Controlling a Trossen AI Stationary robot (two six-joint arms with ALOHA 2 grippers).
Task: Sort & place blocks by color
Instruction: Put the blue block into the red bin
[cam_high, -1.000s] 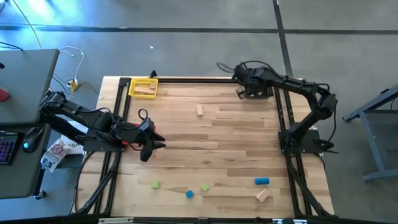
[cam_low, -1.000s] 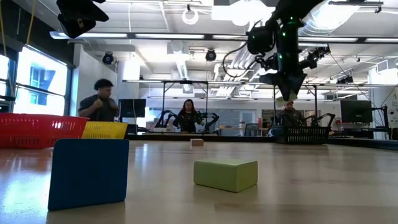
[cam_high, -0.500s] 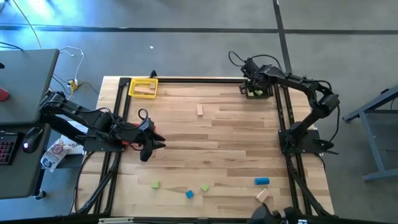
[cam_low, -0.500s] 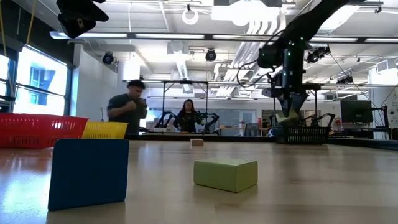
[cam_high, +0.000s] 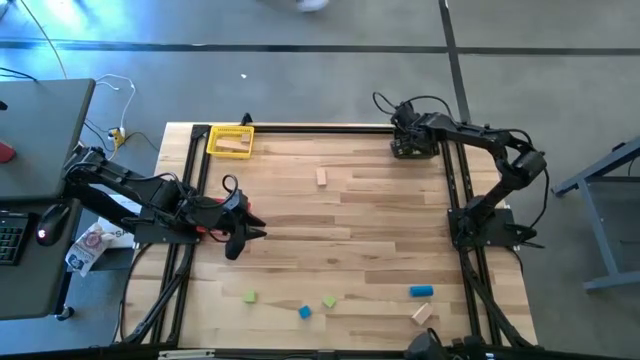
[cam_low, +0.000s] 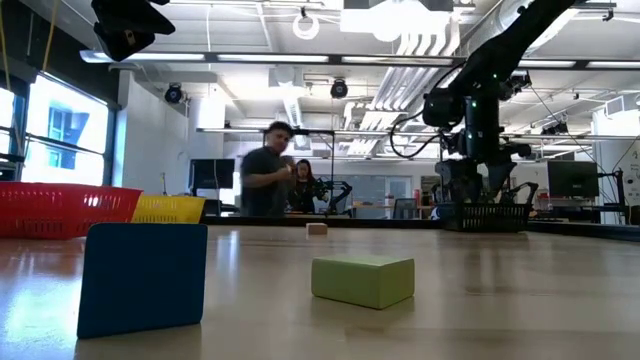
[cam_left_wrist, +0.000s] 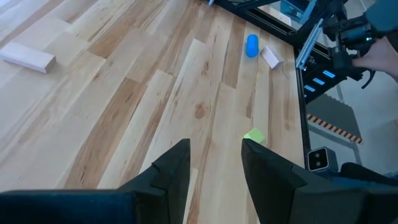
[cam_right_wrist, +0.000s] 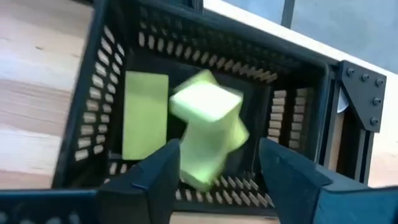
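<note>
**Kid:** Where is your right gripper (cam_high: 411, 146)?

**Robot:** It hangs right over the black bin (cam_right_wrist: 99, 81). The black bin sits at the far right corner of the table (cam_high: 360, 240).

**Kid:** Is it holding a block?

**Robot:** No. My two fingers (cam_right_wrist: 155, 174) are spread apart and nothing is between them. A light green block (cam_right_wrist: 206, 102) is just below them, inside the black bin. It looks blurry and tilted, and it is not touching my fingers.

**Kid:** Is anything else in the black bin?

**Robot:** Yes. A flat green block (cam_right_wrist: 145, 115) lies on the bin floor, beside the tilted one.

**Kid:** And your left gripper (cam_high: 252, 232)?

**Robot:** It waits high at the left edge of the table, far from the black bin. Its fingers (cam_left_wrist: 171, 171) are a little apart and hold nothing.

**Kid:** Where are the other blocks?

**Robot:** A tan block (cam_high: 322, 177) lies alone, in the far half of the table between the yellow bin and the black bin. Along the near edge, far from the black bin, lie a green block (cam_high: 249, 297), a blue block (cam_high: 304, 312) and another green block (cam_high: 329, 301). More to the right are a blue bar (cam_high: 421, 291) and a tan bar (cam_high: 422, 313). The yellow bin (cam_high: 230, 139) at the far left corner has tan wood in it.

**Kid:** Who is that in the room behind the black bin?

**Robot:** A person (cam_low: 266, 180), standing beyond the table.
</note>
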